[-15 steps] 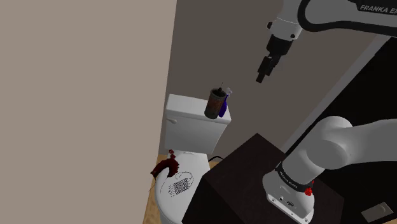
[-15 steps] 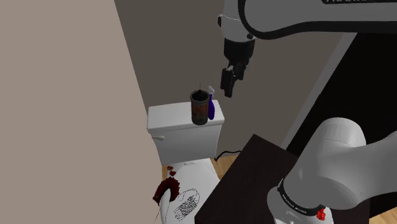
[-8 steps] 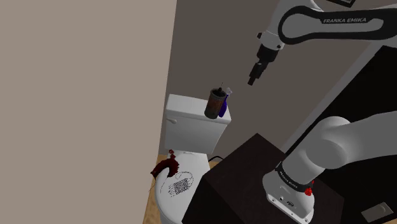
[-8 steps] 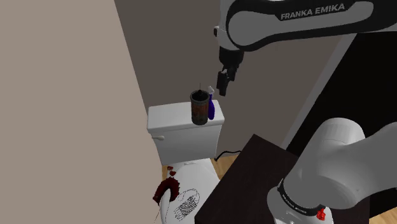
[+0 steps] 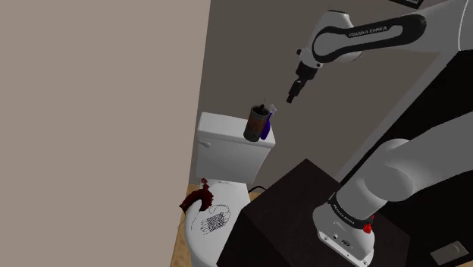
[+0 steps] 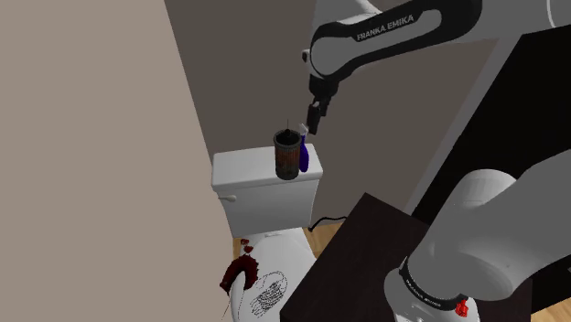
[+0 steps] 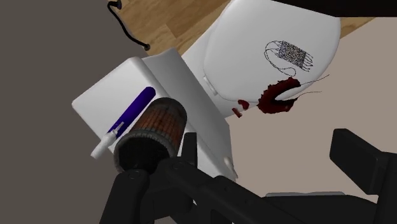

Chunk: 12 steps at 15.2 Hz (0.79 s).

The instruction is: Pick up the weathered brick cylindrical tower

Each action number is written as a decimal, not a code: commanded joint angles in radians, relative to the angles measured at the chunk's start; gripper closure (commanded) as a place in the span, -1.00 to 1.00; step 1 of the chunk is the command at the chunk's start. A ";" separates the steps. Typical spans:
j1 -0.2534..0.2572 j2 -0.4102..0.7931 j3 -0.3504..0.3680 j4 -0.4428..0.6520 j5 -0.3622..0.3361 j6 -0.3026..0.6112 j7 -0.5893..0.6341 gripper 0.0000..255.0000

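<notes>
Currently gripper (image 5: 292, 95) hangs in the air, touching nothing. Jaws are open: fingers (image 7: 359, 159) stand well apart in the wrist view, with nothing between them. Brick tower (image 5: 258, 123) stands upright on the toilet tank (image 5: 227, 148), at the tank's 3 o'clock end in the shoulder view. Tower has red-brown brick sides and a dark top. Blue spray bottle (image 5: 266, 130) is just beside it at 3 o'clock; can't tell if they touch. Gripper is at 2 o'clock from the tower in the shoulder view and 1 o'clock in the second exterior view, near but apart. In the wrist view the tower sits just off one fingertip, not in the gap. Toilet lid (image 5: 220, 220) is shut below the tank, with a dark red blob (image 5: 195, 201) at its 10 o'clock edge. Dark stand (image 5: 296, 220) is at 5 o'clock from the tower.
</notes>
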 commanded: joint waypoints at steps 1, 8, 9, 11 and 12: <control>0.008 0.078 -0.038 0.025 0.022 0.063 -0.057 -1.00; 0.034 0.368 -0.137 0.176 0.202 0.209 -0.306 -1.00; 0.033 0.412 -0.143 0.204 0.239 0.221 -0.346 -1.00; 0.022 0.501 -0.147 0.265 0.315 0.239 -0.427 -1.00; 0.012 0.545 -0.144 0.298 0.353 0.244 -0.466 -1.00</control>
